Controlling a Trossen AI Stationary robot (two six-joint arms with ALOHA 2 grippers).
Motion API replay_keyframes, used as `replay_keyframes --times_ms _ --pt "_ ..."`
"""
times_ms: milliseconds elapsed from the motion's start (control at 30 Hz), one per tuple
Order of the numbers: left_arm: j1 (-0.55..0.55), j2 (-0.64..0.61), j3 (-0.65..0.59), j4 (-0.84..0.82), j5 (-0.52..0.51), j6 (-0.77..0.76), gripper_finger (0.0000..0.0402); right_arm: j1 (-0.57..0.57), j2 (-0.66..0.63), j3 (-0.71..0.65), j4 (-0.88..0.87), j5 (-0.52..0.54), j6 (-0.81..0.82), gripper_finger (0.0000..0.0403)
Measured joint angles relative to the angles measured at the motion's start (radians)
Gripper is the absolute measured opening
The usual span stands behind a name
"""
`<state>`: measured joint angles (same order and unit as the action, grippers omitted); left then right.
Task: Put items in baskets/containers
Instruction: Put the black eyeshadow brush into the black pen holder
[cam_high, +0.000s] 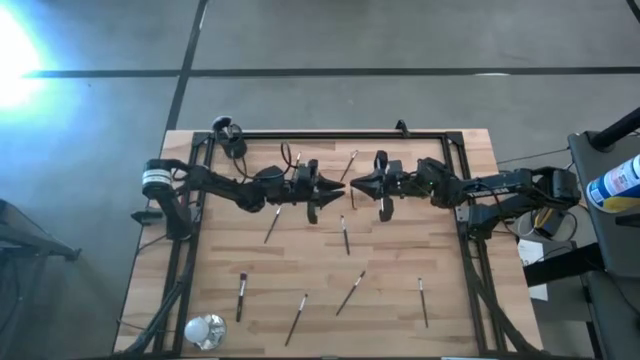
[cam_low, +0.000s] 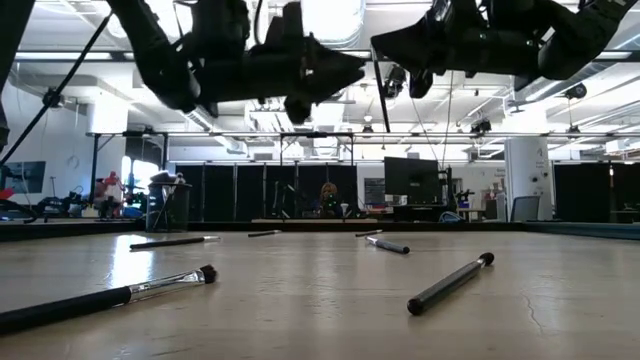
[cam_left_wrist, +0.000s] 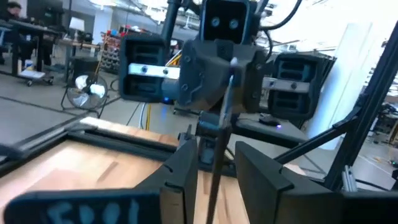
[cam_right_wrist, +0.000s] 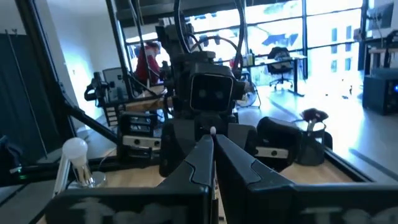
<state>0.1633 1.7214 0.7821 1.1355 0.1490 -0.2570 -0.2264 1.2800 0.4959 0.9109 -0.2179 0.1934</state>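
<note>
Both arms are raised over the middle of the table with their grippers facing each other. My right gripper (cam_high: 362, 186) (cam_right_wrist: 213, 140) is shut on a thin dark makeup brush (cam_left_wrist: 217, 155). My left gripper (cam_high: 330, 190) (cam_left_wrist: 216, 149) is open, one finger on either side of that brush, apart from it. Several more brushes (cam_high: 344, 235) (cam_low: 450, 283) lie flat on the wood. A small black cup-like object (cam_high: 228, 128) stands at the far left corner. My right gripper pinches the brush's slim handle (cam_left_wrist: 225, 102) between its two shut fingers, coming level from the table's right and across the handle. The brush stands nearly upright and is lifted clear of the table. Its lower part (cam_low: 381, 105) hangs below the fingers.
A shiny clear-whitish round object (cam_high: 205, 328) sits at the near left corner. A black frame (cam_high: 330, 135) runs around the table's far and side edges. Loose brushes (cam_high: 272, 225) (cam_high: 350, 292) (cam_high: 422, 302) are scattered across the near half.
</note>
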Motion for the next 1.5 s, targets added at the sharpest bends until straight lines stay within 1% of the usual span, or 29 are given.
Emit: replay_keyframes --times_ms 300,367,533,667,767,933,1000,1200,1300,1400,1500 --pt "-0.001 0.0 0.063 -0.038 0.0 0.001 0.01 0.0 0.0 0.009 0.005 -0.004 -0.023 0.0008" --pt "-0.001 0.0 0.079 -0.066 0.0 0.002 0.01 0.0 0.0 0.015 0.005 -0.019 -0.03 0.0008" --pt "-0.006 0.0 0.128 -0.156 0.0 0.042 0.01 0.001 0.0 0.024 0.006 -0.024 -0.048 0.0008" --pt "-0.008 0.0 0.138 -0.161 0.0 0.07 0.0098 0.002 0.0 0.025 0.006 -0.026 -0.057 0.0008" --pt "-0.008 -0.002 0.138 -0.161 0.0 0.072 0.0079 0.002 0.0 0.025 0.006 -0.026 -0.059 0.0008" --pt "-0.008 -0.007 0.138 -0.166 0.003 0.076 0.0015 0.001 0.0 0.025 0.004 -0.016 -0.067 0.0015" --pt "-0.003 -0.02 0.135 -0.178 -0.001 0.078 0.0013 0.001 -0.001 0.025 0.005 -0.015 -0.067 0.0027" --pt "0.001 -0.116 0.102 -0.314 -0.094 0.132 0.0011 0.0 -0.019 0.016 -0.025 -0.019 -0.066 0.0077" --pt "0.001 -0.159 0.051 -0.329 -0.135 0.135 0.001 -0.001 -0.038 -0.002 -0.063 -0.019 -0.102 0.0093" --pt "0.003 -0.199 -0.011 -0.331 -0.191 0.131 0.001 0.0 -0.05 -0.028 -0.122 -0.019 -0.124 0.0094" --pt "0.015 -0.247 -0.079 -0.341 -0.297 0.133 0.001 -0.001 -0.049 -0.067 -0.13 -0.019 -0.122 0.0078"
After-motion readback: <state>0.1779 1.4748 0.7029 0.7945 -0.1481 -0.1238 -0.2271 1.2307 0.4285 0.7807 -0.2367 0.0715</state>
